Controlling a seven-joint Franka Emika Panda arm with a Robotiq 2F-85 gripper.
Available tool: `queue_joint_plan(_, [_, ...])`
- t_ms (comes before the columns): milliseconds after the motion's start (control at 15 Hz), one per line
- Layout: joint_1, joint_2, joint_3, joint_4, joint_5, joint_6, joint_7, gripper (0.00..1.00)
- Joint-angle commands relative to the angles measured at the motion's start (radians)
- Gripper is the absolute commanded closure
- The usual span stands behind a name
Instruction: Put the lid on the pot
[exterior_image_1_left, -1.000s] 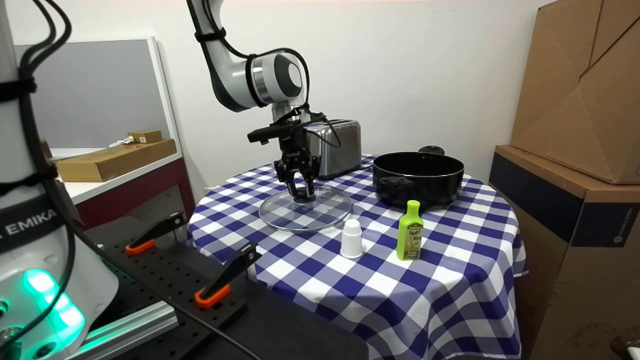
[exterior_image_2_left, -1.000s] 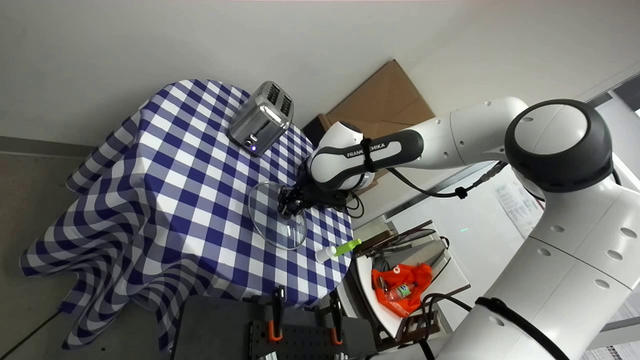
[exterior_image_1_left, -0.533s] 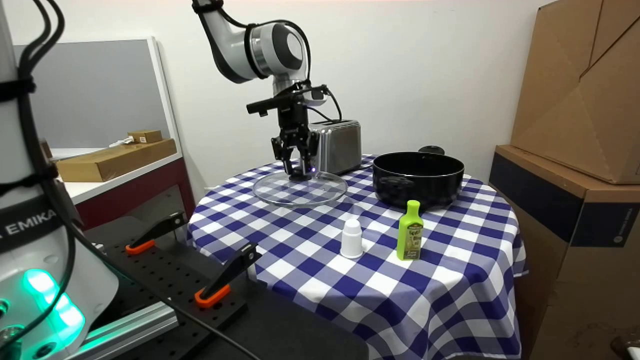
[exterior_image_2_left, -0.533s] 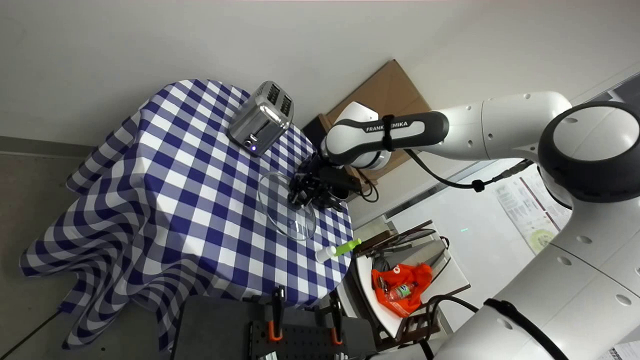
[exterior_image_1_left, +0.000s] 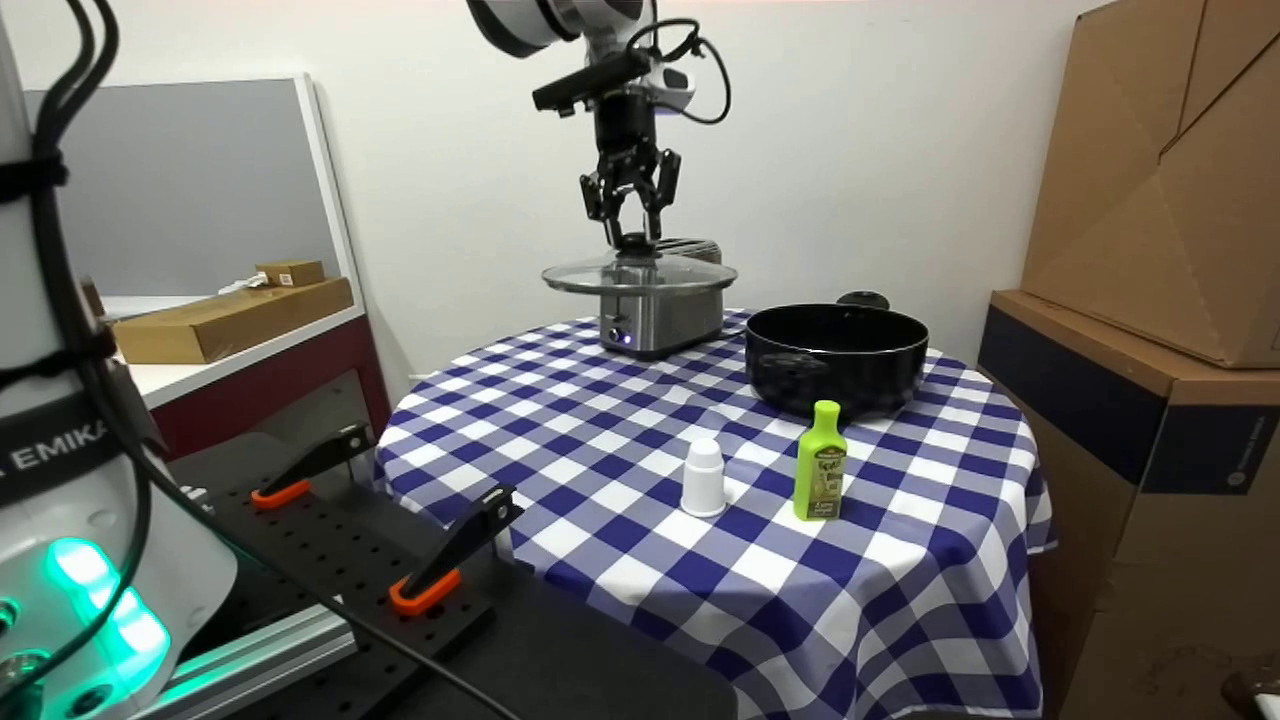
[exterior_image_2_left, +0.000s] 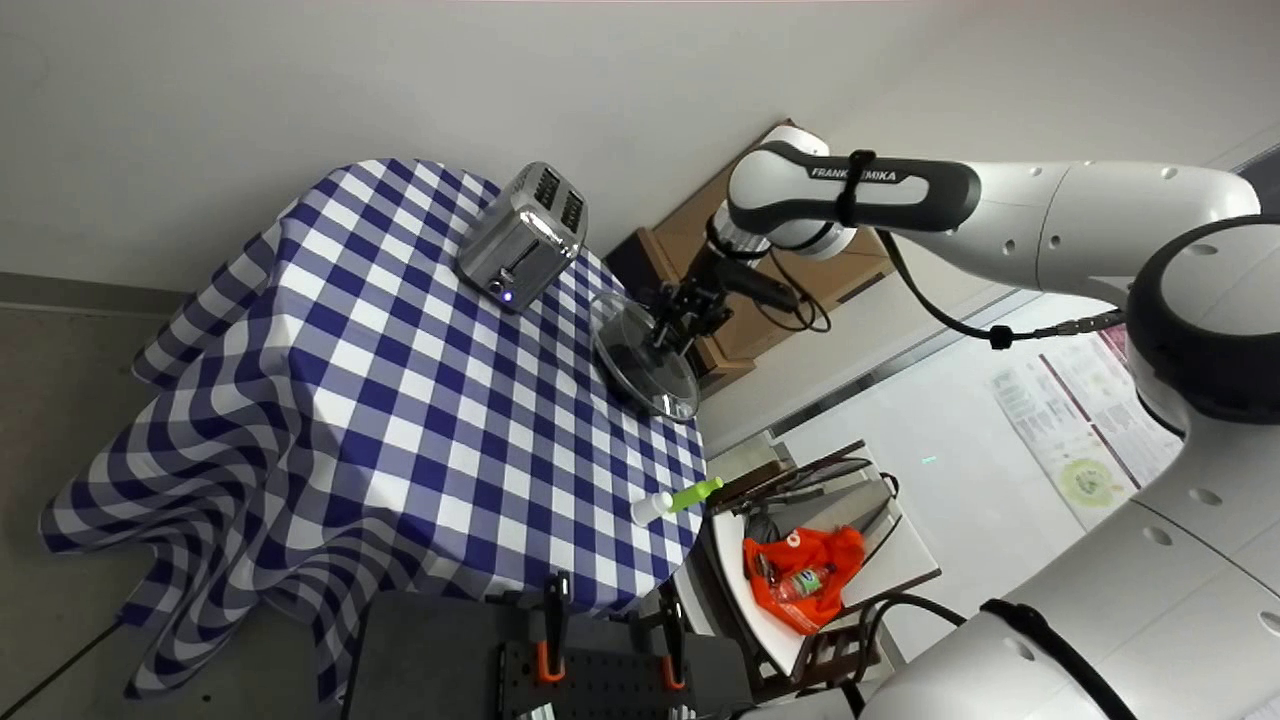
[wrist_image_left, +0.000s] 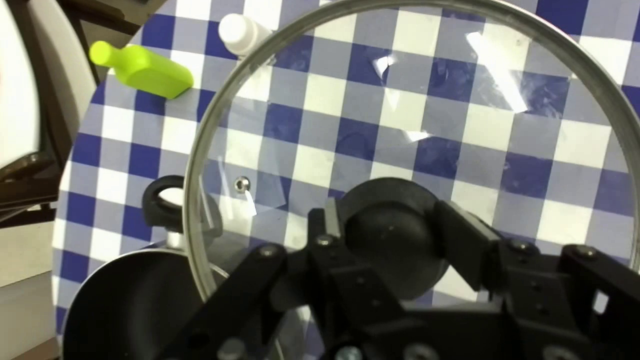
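Observation:
The clear glass lid (exterior_image_1_left: 640, 278) hangs in the air, roughly level, in front of the toaster's top. My gripper (exterior_image_1_left: 633, 240) is shut on its black knob. In the wrist view the fingers (wrist_image_left: 385, 215) stand on both sides of the knob (wrist_image_left: 392, 240), and the lid's metal rim (wrist_image_left: 200, 145) overlaps part of the pot. The open black pot (exterior_image_1_left: 840, 365) stands on the table to the right of the lid; it also shows at the lower left of the wrist view (wrist_image_left: 130, 305). In an exterior view the raised lid (exterior_image_2_left: 640, 355), under my gripper (exterior_image_2_left: 668, 340), overlaps most of the pot.
A silver toaster (exterior_image_1_left: 680, 325) stands at the back of the checked table (exterior_image_1_left: 560, 400), close to the lid. A white bottle (exterior_image_1_left: 703, 480) and a green bottle (exterior_image_1_left: 820, 470) stand in front of the pot. Cardboard boxes (exterior_image_1_left: 1150, 200) rise beyond the table's right edge.
My gripper has lifted the lid by its knob from the table and carried it up and toward the pot. The pot, toaster and bottles have not moved.

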Motion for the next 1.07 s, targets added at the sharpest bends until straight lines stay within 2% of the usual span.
queue_joint_plan(0, [-0.043, 0.048, -0.009, 0.233, -0.024, -0.152, -0.064, 0.76])
queue_joint_plan(467, [-0.15, 0.248, -0.057, 0.601, -0.017, -0.25, -0.136, 0.76])
queue_joint_plan(1000, [-0.231, 0.545, -0.073, 0.939, 0.013, -0.239, -0.147, 0.76])
